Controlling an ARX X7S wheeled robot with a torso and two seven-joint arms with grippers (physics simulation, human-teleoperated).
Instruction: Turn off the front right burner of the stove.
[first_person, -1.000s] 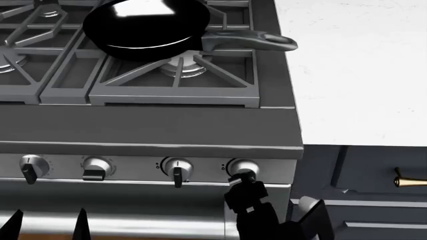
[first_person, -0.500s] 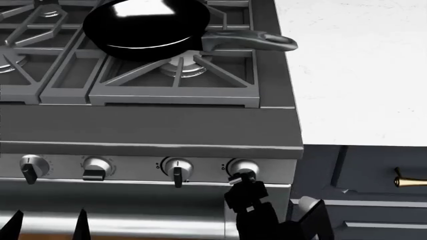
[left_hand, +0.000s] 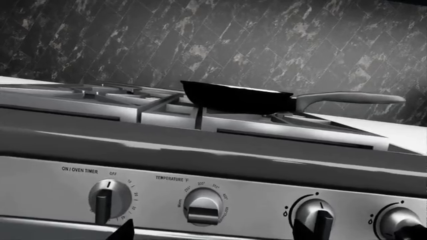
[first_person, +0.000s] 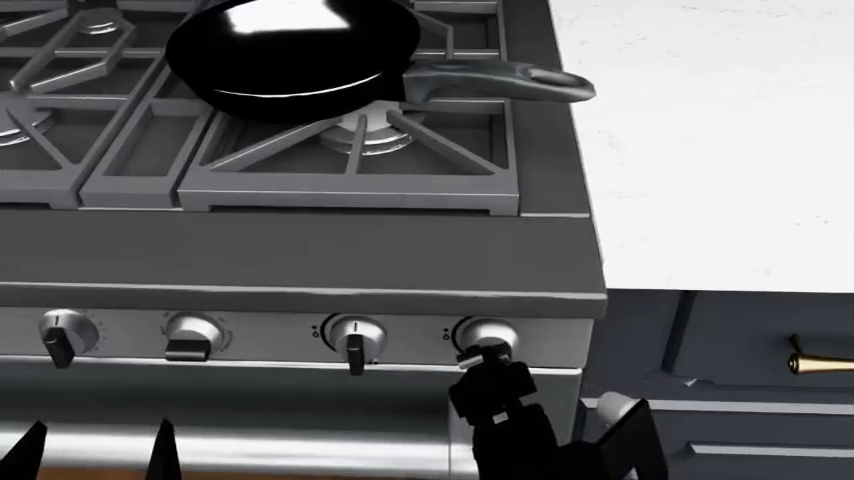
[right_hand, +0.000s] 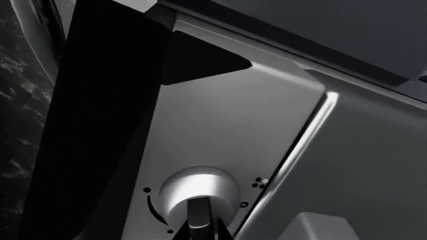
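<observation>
Knob (first_person: 489, 336) at stove (first_person: 307, 260) rt edge: right end effector (first_person: 489, 352) apparently clamped on it.

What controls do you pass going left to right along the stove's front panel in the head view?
Timer knob → temperature knob → burner knob with its pointer down → rightmost burner knob, met by the right claw.

Round silver knob (right_hand: 198, 192) on the stove's steel front panel (right_hand: 227, 125), a dark finger (right_hand: 100, 125), perhaps the pincer's, alongside.
</observation>
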